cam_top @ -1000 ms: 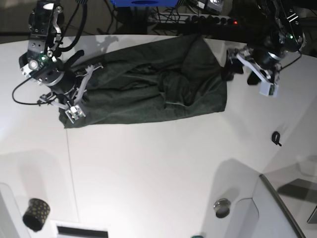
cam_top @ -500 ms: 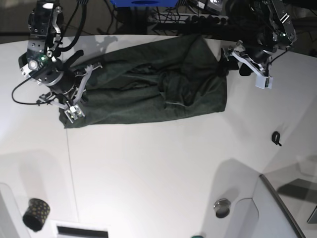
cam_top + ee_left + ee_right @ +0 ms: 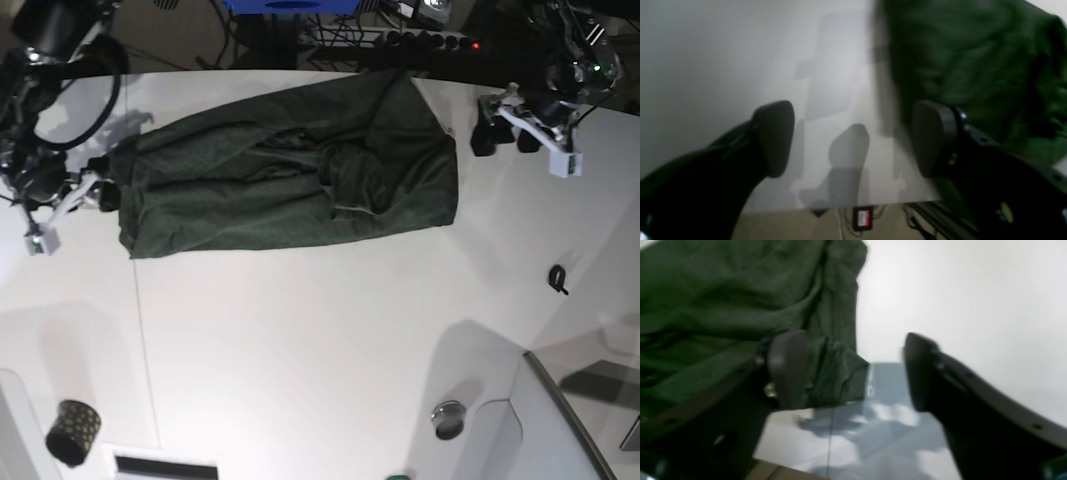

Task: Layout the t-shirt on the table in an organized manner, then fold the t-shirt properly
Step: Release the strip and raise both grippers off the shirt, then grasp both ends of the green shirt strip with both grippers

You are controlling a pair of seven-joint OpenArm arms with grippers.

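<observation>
The dark green t-shirt [image 3: 290, 170] lies spread lengthwise across the far half of the white table [image 3: 300, 340], creased in the middle. My right gripper [image 3: 85, 195] hovers just off the shirt's left end, open. In the right wrist view the right gripper [image 3: 853, 373] has its jaws wide apart, and a corner of the t-shirt [image 3: 836, 376] lies beside the left finger, not pinched. My left gripper [image 3: 505, 135] hangs open beside the shirt's right end. In the left wrist view the left gripper [image 3: 853, 140] is empty over bare table [image 3: 723, 66], with the t-shirt [image 3: 973, 66] at upper right.
A small black clip [image 3: 558, 279] lies right of the shirt. A patterned cup [image 3: 72, 432] stands at the front left. A round metal fitting [image 3: 449, 418] and a grey panel [image 3: 560, 430] sit at the front right. A power strip [image 3: 420, 40] runs behind the far edge.
My right gripper has opened and drawn back to the left. The left gripper has shifted a little to the right and is still open.
</observation>
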